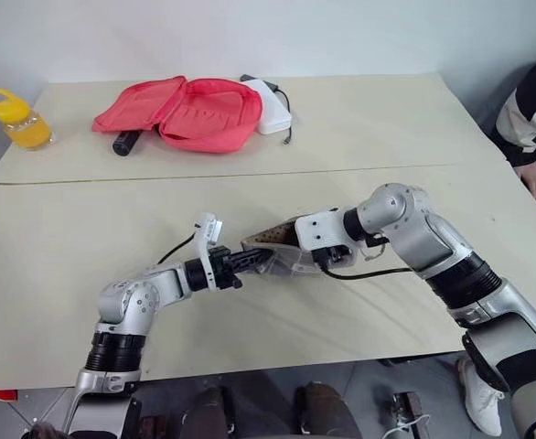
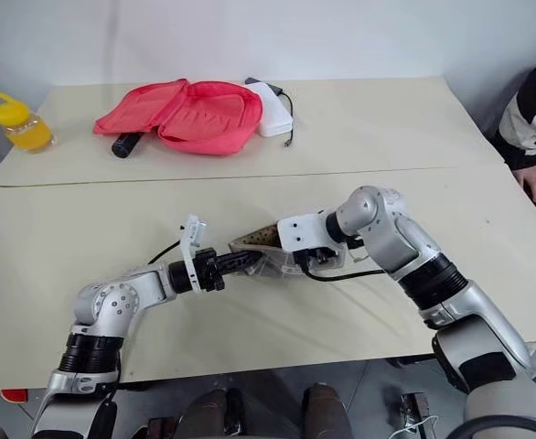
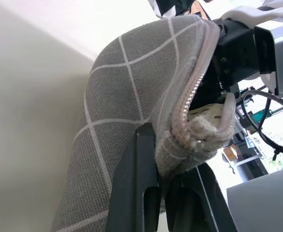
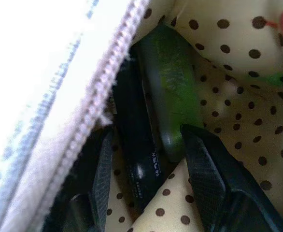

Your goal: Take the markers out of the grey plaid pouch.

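The grey plaid pouch (image 1: 282, 254) is sitting near the front middle of the nearer table (image 1: 58, 238), lifted between the two arms with its mouth gaping and the tan dotted lining showing. The left gripper (image 1: 250, 261) is pinching the pouch's zip edge, its two black fingers (image 3: 136, 193) pressed tight on the fabric seam in the left wrist view. The right gripper (image 1: 312, 253) is reaching down into the open mouth from the other side, and in the right wrist view its fingers (image 4: 206, 169) are standing partly apart inside the lining, straddling both markers (neither finger is clearly pressing on either one, so I cannot say anything is gripped). The green marker (image 4: 173, 92) is lying inside the pouch beside the dark marker (image 4: 136, 145), the two touching along their length, with the dark one closer to the zip teeth.

On the farther table (image 1: 378, 119), an open pink-red case (image 1: 186, 112) is lying spread flat, a black cylinder (image 1: 126, 143) resting just beside its near left edge and a white box with a dark cable (image 1: 270, 108) touching its right side. A yellow-capped bottle of orange liquid (image 1: 19, 121) is standing at the far left. A person's hand and striped sleeve (image 1: 535, 119) are showing at the right edge.
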